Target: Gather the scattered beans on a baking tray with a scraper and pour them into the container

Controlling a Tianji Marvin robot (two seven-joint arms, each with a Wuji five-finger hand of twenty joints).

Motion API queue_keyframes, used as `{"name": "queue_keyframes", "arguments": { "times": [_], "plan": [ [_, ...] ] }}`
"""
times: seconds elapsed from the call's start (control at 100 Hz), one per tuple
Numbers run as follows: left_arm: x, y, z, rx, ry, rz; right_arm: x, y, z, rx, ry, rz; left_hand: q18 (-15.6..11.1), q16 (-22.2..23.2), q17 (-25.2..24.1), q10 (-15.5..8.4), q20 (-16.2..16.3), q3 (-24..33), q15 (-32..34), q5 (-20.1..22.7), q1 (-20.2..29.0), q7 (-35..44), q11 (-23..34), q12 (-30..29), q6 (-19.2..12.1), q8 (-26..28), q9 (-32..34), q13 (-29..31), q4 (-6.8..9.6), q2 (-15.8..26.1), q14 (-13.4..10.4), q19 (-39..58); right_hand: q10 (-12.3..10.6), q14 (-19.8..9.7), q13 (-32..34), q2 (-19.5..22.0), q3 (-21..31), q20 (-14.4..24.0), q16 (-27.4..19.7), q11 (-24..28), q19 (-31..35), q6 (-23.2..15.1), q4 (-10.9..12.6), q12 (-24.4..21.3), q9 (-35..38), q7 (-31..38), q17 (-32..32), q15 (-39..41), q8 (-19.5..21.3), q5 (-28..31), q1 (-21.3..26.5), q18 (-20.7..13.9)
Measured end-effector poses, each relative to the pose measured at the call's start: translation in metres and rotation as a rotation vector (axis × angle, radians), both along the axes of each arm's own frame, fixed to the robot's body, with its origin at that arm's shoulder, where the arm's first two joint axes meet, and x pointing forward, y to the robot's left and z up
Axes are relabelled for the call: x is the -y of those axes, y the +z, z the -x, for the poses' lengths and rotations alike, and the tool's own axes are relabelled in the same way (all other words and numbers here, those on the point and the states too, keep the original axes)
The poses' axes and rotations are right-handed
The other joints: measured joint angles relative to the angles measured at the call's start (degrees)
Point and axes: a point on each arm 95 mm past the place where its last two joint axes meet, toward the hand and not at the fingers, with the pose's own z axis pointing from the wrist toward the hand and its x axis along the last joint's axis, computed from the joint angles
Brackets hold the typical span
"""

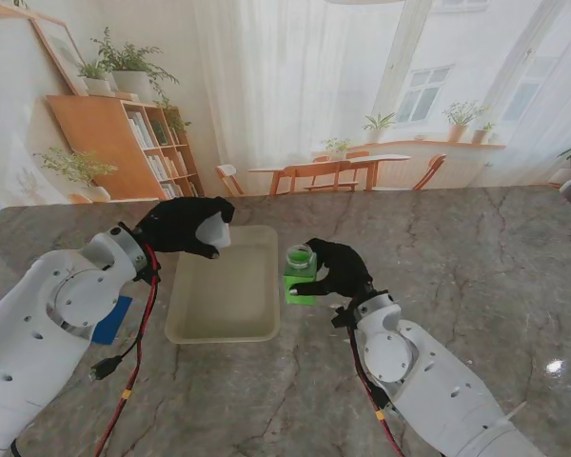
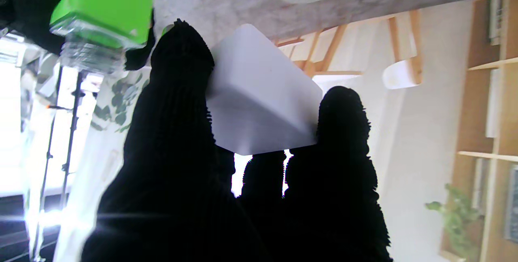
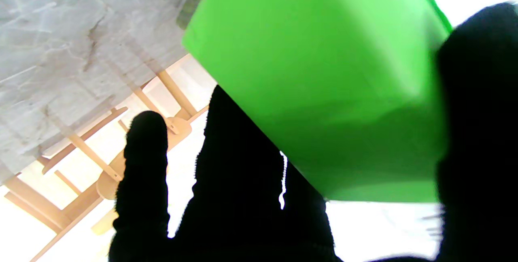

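Stand view, near to far. Both white arms rose from the lower corners of the frame; a blue object lay partly hidden behind the left forearm at lower left. At centre right, the right hand, black-gloved, was closed around the green container, thumb on one face and fingers on the opposite face; the container's clear top showed above the green band, and whether it touched the table could not be told. The cream baking tray lay flat at centre left, just beside the container. No beans were visible on the tray. At the tray's far left corner, the left hand was clamped on the white scraper, which was held over the tray's rim.

Left wrist view: the fingers pinched the scraper's flat blade from both sides, its lower edge in plain view.

Right wrist view: the container filled most of the frame, cut off at the upper edge; its contents were not visible.
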Motion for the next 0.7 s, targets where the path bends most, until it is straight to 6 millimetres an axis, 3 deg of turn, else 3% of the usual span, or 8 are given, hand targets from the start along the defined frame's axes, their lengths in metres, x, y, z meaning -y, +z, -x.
{"name": "queue_keyframes", "arguments": {
  "times": [0.28, 0.7],
  "plan": [
    [0.037, 0.005, 0.024, 0.009, -0.09, 0.071, -0.01, -0.004, 0.008, 0.047, 0.044, 0.056, 0.0, 0.2, 0.1, 0.0, 0.6, 0.0, 0.0, 0.0, 0.0, 0.0, -0.1, 0.0, 0.0, 0.0, 0.1, 0.0, -0.01, 0.0, 0.0, 0.0, 0.1, 0.1, -0.1, 0.0, 0.0, 0.0, 0.0, 0.2, 0.2, 0.0, 0.0, 0.0, 0.0, 0.0, 0.0, 0.7, 0.0, 0.0, 0.0, 0.0],
    [0.081, -0.002, 0.048, -0.034, -0.205, 0.116, -0.014, -0.006, 0.019, 0.097, 0.061, 0.116, 0.0, 0.4, 0.3, 0.0, 1.3, 0.0, 0.0, 0.8, 0.0, -0.3, -1.1, 0.0, -0.2, 0.0, 1.2, 0.6, -0.02, -0.7, 0.0, 0.2, 0.7, 0.8, -0.3, -1.5, 0.0, 0.0, 0.0, 2.0, 1.3, 0.0, 0.0, 0.0, 0.0, 0.5, 0.0, 2.6, 0.5, 0.5, 0.2, 0.0]
  ]
}}
